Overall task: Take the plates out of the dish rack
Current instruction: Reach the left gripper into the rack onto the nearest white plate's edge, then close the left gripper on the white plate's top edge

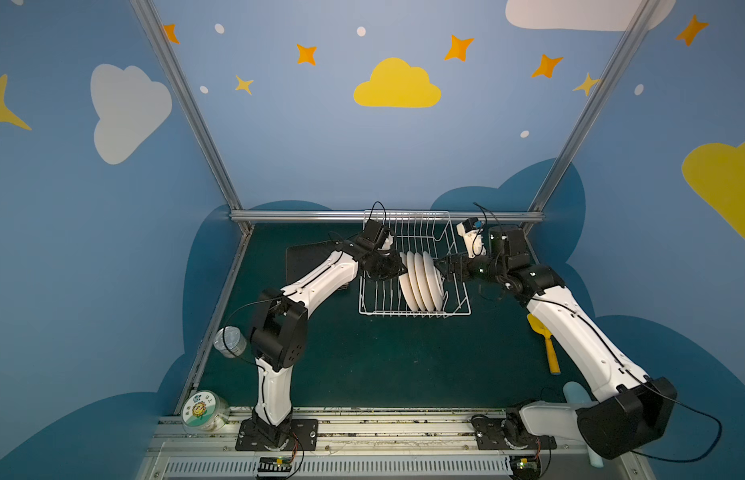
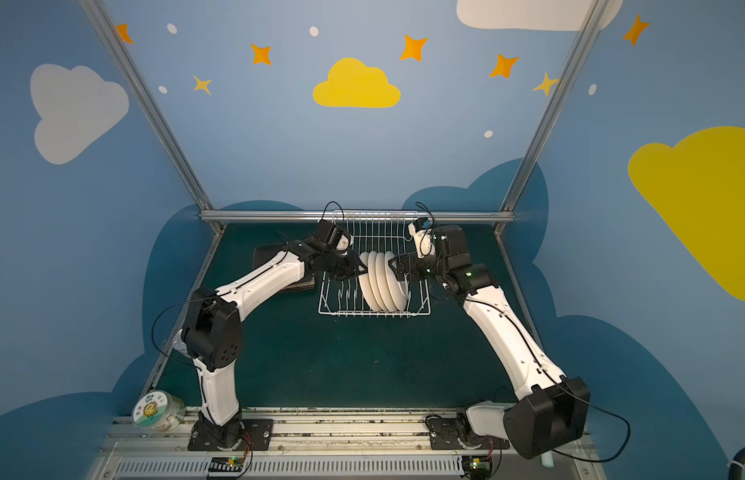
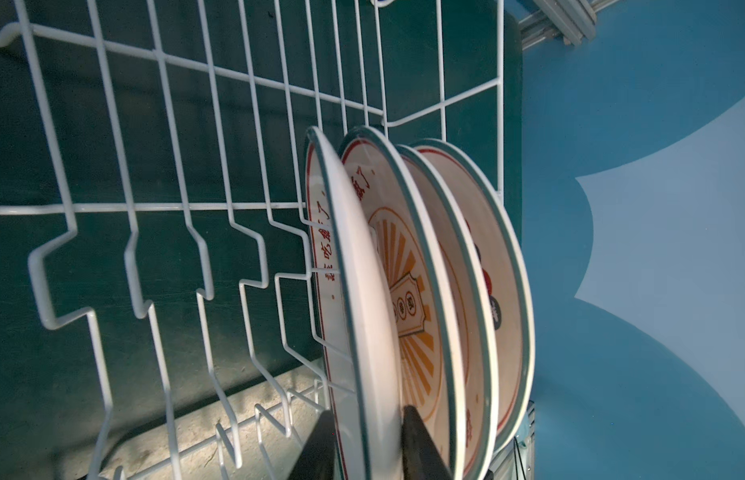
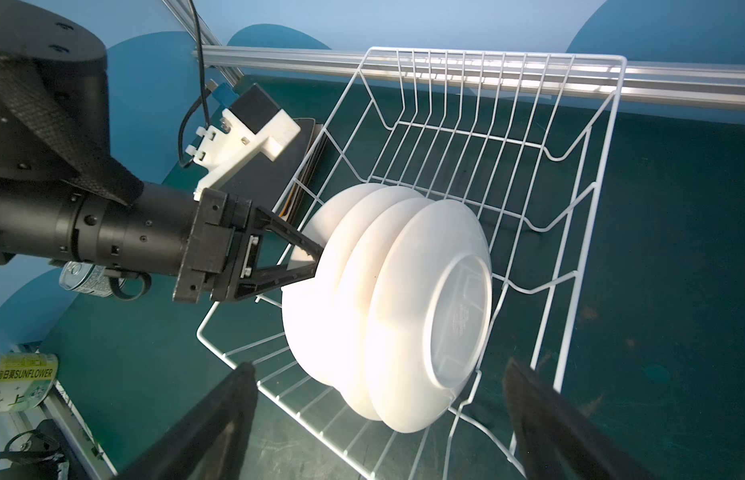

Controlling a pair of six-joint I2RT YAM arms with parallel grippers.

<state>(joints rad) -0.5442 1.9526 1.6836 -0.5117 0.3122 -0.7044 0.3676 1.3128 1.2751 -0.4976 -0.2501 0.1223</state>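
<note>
Several round cream plates (image 1: 420, 286) (image 2: 381, 286) (image 4: 404, 311) stand on edge in the white wire dish rack (image 1: 412, 314) (image 2: 375, 314) (image 4: 487, 52). My left gripper (image 1: 398, 270) (image 2: 360, 268) (image 3: 367, 411) (image 4: 317, 262) reaches in from the left. Its two fingers press both sides of the rim of the leftmost plate (image 3: 362, 311). My right gripper (image 1: 439, 266) (image 2: 393, 266) (image 4: 378, 363) hovers wide open at the right end of the row, holding nothing. A flat stack of black-backed square plates (image 1: 308, 257) (image 2: 267, 257) lies on the table left of the rack, partly under my left arm.
A yellow spatula (image 1: 547, 345) and a pale blue spatula (image 1: 576, 392) lie beside my right arm. A clear sunflower-label tub (image 1: 204, 411) and a metal can (image 1: 229, 341) sit at the front left. An aluminium rail (image 1: 383, 216) runs just behind the rack.
</note>
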